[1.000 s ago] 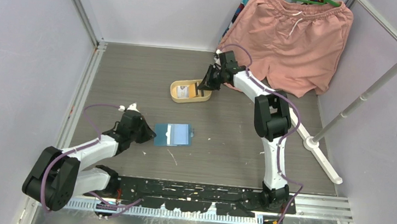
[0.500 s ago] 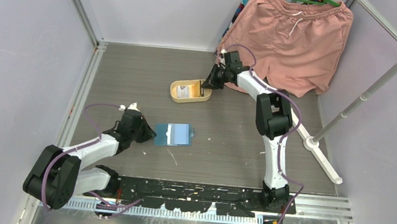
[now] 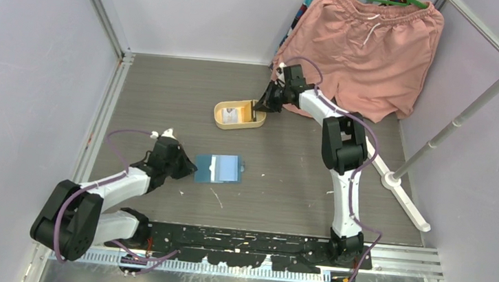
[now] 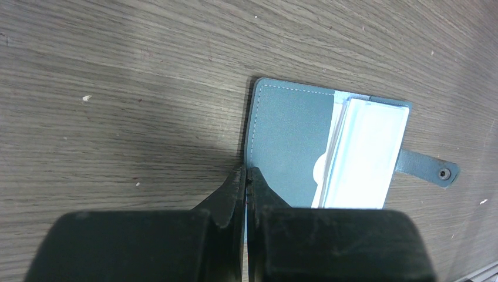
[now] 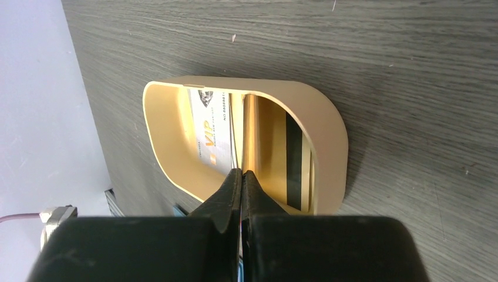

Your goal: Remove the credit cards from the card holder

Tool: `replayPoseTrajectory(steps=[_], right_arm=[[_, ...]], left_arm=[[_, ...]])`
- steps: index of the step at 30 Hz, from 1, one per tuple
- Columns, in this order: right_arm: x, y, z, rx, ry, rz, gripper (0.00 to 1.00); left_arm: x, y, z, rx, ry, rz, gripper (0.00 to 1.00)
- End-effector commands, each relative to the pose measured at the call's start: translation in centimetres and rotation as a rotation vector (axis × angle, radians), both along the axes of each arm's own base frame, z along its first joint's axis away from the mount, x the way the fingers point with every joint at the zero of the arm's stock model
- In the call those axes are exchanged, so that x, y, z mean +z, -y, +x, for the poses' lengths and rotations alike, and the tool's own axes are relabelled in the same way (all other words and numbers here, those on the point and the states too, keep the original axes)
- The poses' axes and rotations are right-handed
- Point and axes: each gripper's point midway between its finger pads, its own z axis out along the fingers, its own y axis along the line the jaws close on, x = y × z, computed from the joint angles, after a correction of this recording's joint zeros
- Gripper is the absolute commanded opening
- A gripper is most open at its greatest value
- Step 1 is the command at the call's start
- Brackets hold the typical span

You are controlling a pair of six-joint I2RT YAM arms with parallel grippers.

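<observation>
The right gripper (image 5: 241,175) has its jaws pressed together, tips poised over the right end of an oval yellow tray (image 5: 329,135). A thin gold strip (image 5: 249,132) runs from the tips down into the tray; whether it is a card pinched edge-on cannot be told. Over the last second this arm's wrist has shifted a little and the tips have settled lower at the tray's right end. Inside the tray lies a white card (image 5: 211,132) with printed marks, and a dark-striped card (image 5: 293,158) leans near the far wall. So some credit cards seem to be already out.

The left gripper (image 4: 246,176) is also closed and empty, its tips touching the left edge of the open card holder (image 4: 288,141) on the grey table (image 4: 117,88), apparently pinning it. It has not moved, nor has the holder. A pale stack (image 4: 367,153) sits in the holder's right half, likely cards remaining, so more trips are probably needed.
</observation>
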Motion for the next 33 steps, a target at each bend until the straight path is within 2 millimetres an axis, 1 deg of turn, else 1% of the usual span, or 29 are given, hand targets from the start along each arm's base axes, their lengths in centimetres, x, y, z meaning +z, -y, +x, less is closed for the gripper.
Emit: replayPoseTrajectory(steps=[1,17,18,23,33], right_arm=[[2.2,-1.1,1.1,0.016,0.062,0.061,0.01],[0.8,-1.4,0.9,0.024,0.034,0.061,0.01],[0.7,-1.5,0.9,0.026,0.034,0.059,0.01],[0.6,-1.2,0.8,0.027,0.039,0.042,0.01],[0.9,-0.1,1.2,0.014,0.071,-0.029,0.01]], left_arm=[[-1.3,-0.9,-0.7,0.002,-0.051,0.055,0.0],[-1.2,-0.8,-0.6,0.004,-0.048,0.053,0.0],[-1.2,-0.5,-0.8,-0.01,-0.054,0.039,0.0],[-1.1,-0.3,-0.7,-0.018,-0.054,0.033,0.0],[-0.8,-0.1,-0.4,-0.026,-0.049,0.031,0.0]])
